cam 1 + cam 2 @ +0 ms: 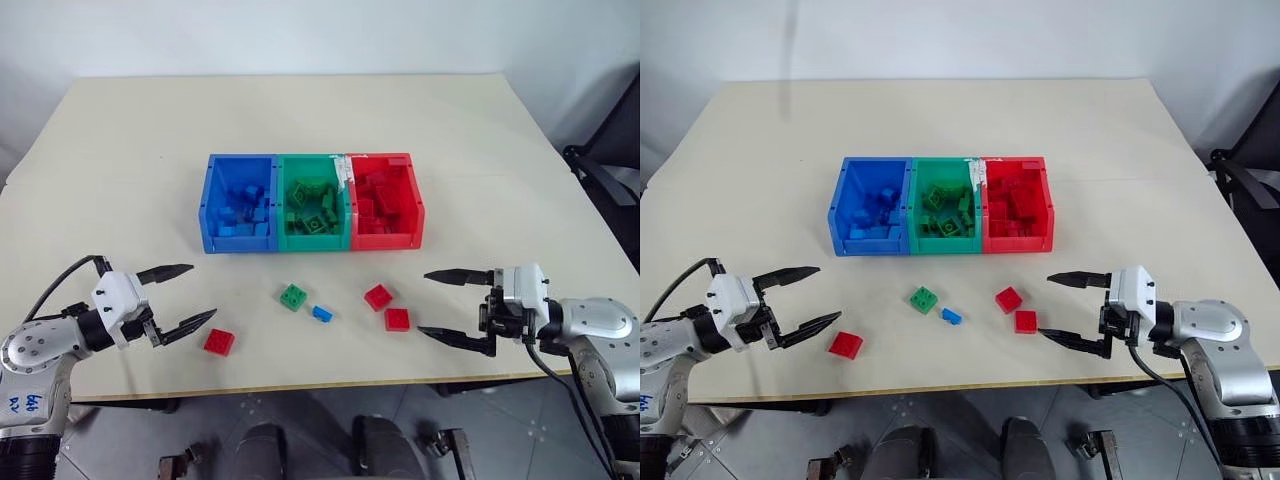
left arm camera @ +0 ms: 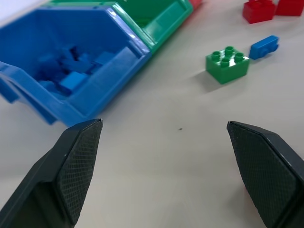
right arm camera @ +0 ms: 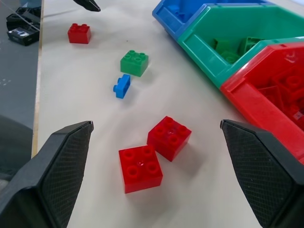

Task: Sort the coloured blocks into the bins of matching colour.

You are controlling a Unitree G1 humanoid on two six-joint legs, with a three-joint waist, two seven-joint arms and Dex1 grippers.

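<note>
Five glossy studded plastic bricks, three red, one green and a small blue, lie on the matte cream table before the joined blue, green and red bins, between the left gripper and right gripper, their hatch-padded black jaws wide and empty.

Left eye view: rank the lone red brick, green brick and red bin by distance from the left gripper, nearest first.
From the left gripper, jaws open:
1. Lone red studded plastic brick, just right of it near the table's front edge.
2. Green studded plastic brick, further right, mid-table.
3. Red open-top plastic bin, right end of the row.
</note>
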